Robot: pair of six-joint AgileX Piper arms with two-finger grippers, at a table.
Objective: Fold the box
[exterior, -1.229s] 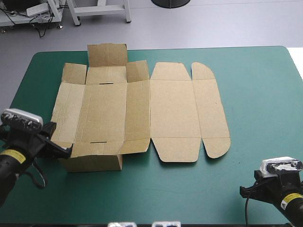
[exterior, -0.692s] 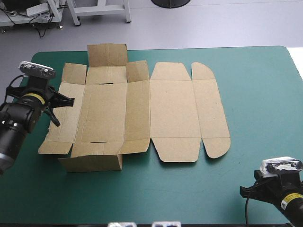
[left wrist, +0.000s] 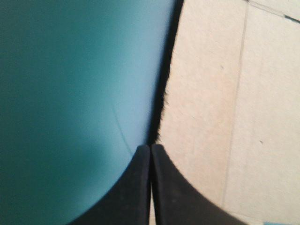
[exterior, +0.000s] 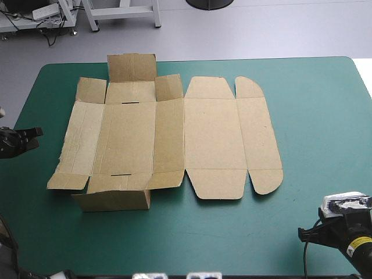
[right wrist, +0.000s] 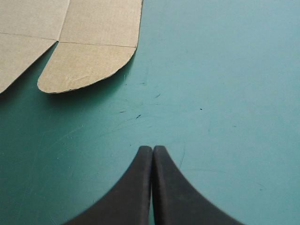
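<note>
The brown box (exterior: pixel 168 136) is lying opened out, mostly flat, on the teal-green cover (exterior: pixel 319 116). The left gripper (left wrist: pixel 150 149) is pressing its black fingers (left wrist: pixel 129 190) together on nothing. The box's rough side edge (left wrist: pixel 169 93) is lying just ahead of its tips. The right gripper (right wrist: pixel 152 149) is also pressed together and empty, with a rounded flap (right wrist: pixel 84 70) ahead of it, apart.

The teal-green table (exterior: pixel 325 116) is brighter on the right, and plain grey floor (exterior: pixel 261 29) shows beyond its far edge.
</note>
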